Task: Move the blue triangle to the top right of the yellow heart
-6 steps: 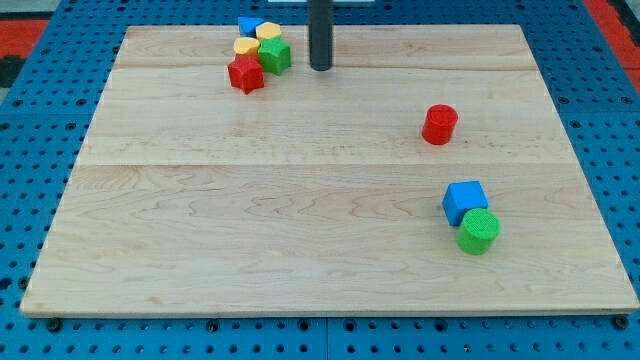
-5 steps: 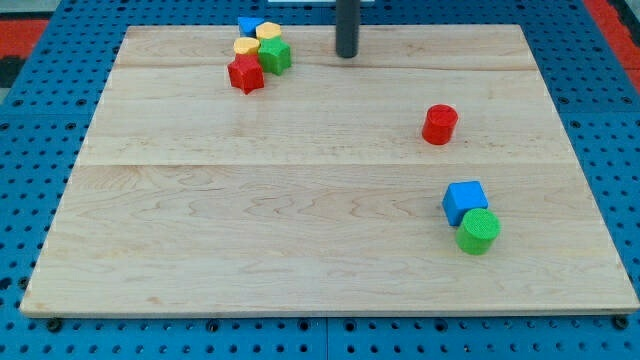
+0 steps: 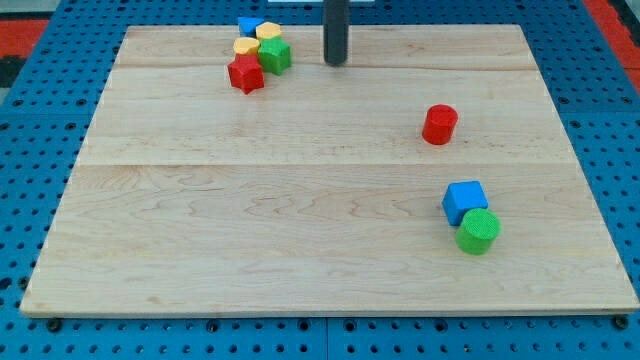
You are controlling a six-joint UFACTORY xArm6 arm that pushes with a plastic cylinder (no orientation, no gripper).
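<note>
Setting: robotics lab bench, as I read it from my camera. Evidence follows.

Item 1: wooden board (image 3: 330, 250), pale, made of joined planks, lying flat as a work surface.

Item 2: blue pegboard (image 3: 30, 330) under the board, a regular grid of holes, the sort used for fixing test rigs.

Item 3: red matting (image 3: 25, 25) at the view's top corners, beyond the pegboard.

Item 4: my tip (image 3: 335, 63), the end of a dark rod standing on the board near the view's top.

Item 5: small coloured blocks (image 3: 258, 52), plain moulded shapes, test pieces rather than household goods.

No furniture, goods or domestic fittings in view.
</note>
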